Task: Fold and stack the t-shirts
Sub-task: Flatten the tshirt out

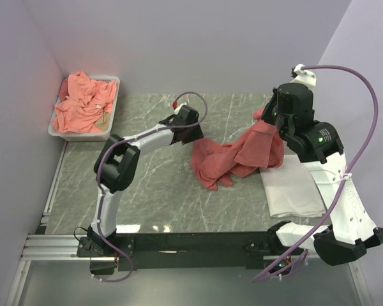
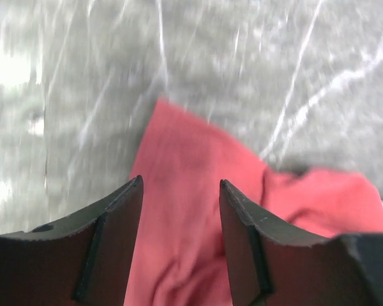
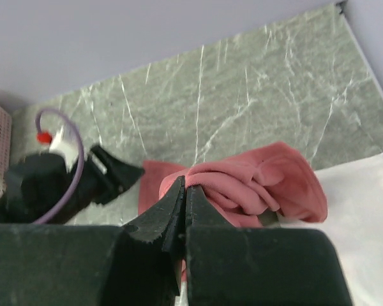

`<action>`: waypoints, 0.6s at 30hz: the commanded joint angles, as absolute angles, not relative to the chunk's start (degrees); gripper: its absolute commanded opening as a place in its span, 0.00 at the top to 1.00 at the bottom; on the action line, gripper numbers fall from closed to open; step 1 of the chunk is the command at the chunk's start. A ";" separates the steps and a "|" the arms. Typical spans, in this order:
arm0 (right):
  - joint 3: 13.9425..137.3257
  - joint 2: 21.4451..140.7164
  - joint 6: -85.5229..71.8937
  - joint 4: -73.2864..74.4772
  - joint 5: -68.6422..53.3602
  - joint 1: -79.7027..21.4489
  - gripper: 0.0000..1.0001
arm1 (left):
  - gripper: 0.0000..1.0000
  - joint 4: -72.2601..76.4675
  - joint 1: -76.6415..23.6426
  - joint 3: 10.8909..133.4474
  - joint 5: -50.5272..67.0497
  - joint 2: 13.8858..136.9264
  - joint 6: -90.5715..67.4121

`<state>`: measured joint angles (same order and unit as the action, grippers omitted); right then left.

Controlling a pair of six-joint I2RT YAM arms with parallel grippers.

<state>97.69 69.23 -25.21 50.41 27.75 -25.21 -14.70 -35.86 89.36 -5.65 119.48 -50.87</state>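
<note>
A coral-red t-shirt lies crumpled in the middle of the grey marble table. My right gripper is shut on its far right edge and holds that part lifted. In the right wrist view the jaws are closed on a fold of the shirt. My left gripper is open just above the shirt's left corner. In the left wrist view the red cloth lies below the gap between the spread fingers, which hold nothing. A white folded garment lies flat to the right, partly under the shirt.
A white plastic tray at the far left corner holds several more crumpled salmon-pink shirts. Lilac walls close the table at the back and both sides. A metal rail runs along the near edge. The left arm shows in the right wrist view.
</note>
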 commanded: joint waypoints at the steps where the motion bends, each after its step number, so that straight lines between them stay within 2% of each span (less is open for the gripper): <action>1: 96.33 65.66 -26.28 46.41 26.11 -24.79 1.00 | 0.45 -24.33 -36.65 98.68 -12.21 124.69 -43.34; 9: 91.32 62.93 -26.98 45.09 23.47 -24.70 1.00 | 0.47 -27.42 -37.26 107.31 -12.49 132.79 -37.27; 12: 89.57 62.40 -27.07 44.83 23.12 -24.78 1.00 | 0.44 -25.93 -37.88 107.31 -11.69 133.68 -36.74; 18: 87.63 61.17 -27.42 44.12 22.50 -24.79 1.00 | 0.46 -27.77 -39.02 110.12 -13.88 136.05 -36.12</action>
<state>88.05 62.81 -26.76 47.90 22.85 -25.08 -25.26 -38.00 107.77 -12.38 133.91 -38.04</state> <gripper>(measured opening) 0.016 0.548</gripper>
